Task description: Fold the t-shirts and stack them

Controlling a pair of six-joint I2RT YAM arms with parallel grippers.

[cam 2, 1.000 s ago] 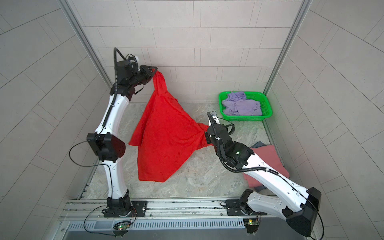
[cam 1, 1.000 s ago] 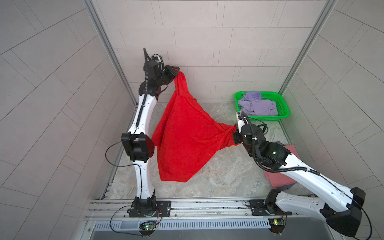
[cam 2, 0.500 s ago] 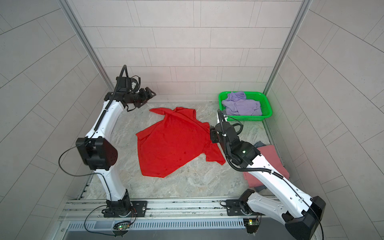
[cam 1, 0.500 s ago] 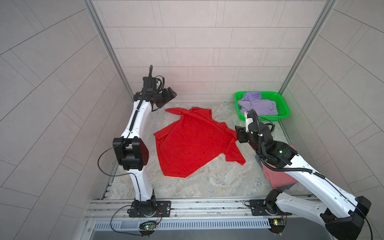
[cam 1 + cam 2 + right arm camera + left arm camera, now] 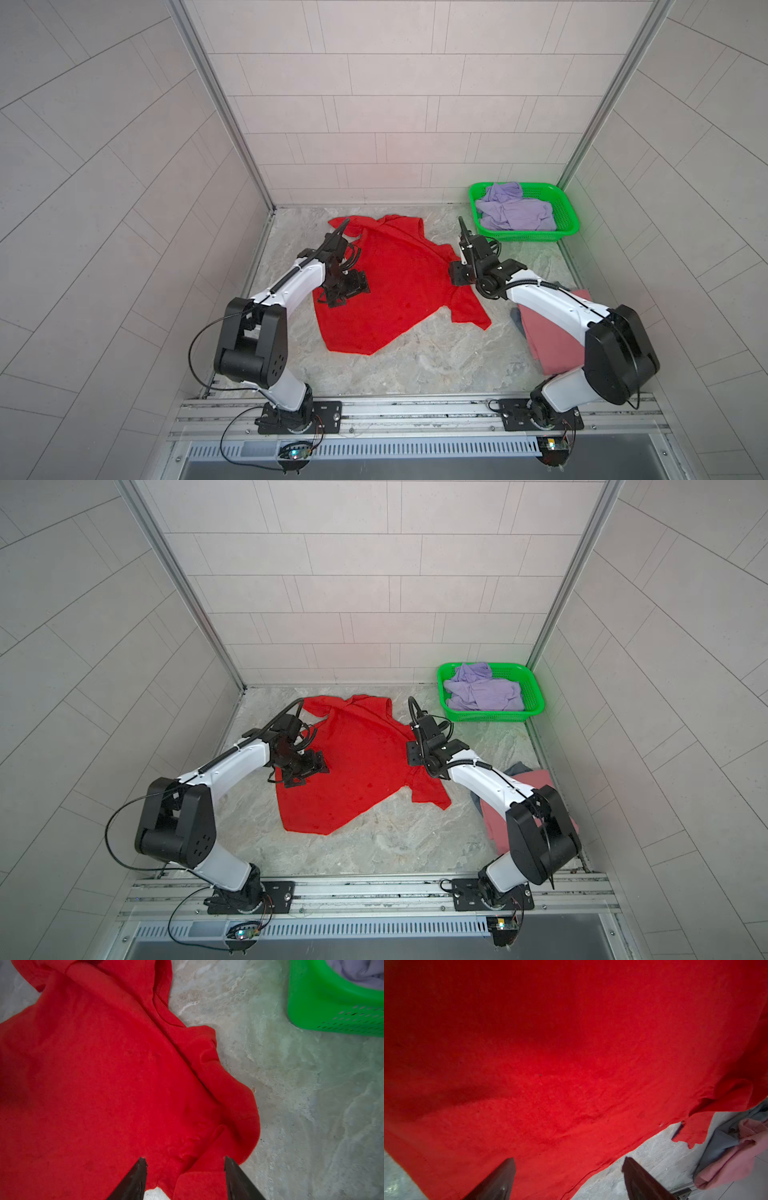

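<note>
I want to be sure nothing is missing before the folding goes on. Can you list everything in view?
red t-shirt: one, bright red, spread unfolded mid-table
lavender t-shirt: one, lavender, crumpled in the basket
pink t-shirt: one, dusty pink, at the table's right edge
grey-blue t-shirt: one, grey-blue, under the pink one, only an edge showing
basket: one, green, far right corner
table: one, grey marbled
left gripper: one, black fingers apart, over the red t-shirt's left side
right gripper: one, black fingers apart, over its right side

pink t-shirt [image 5: 548, 349] partly behind right arm [image 5: 552, 305], grey-blue t-shirt [image 5: 720, 1142] mostly covered
</note>
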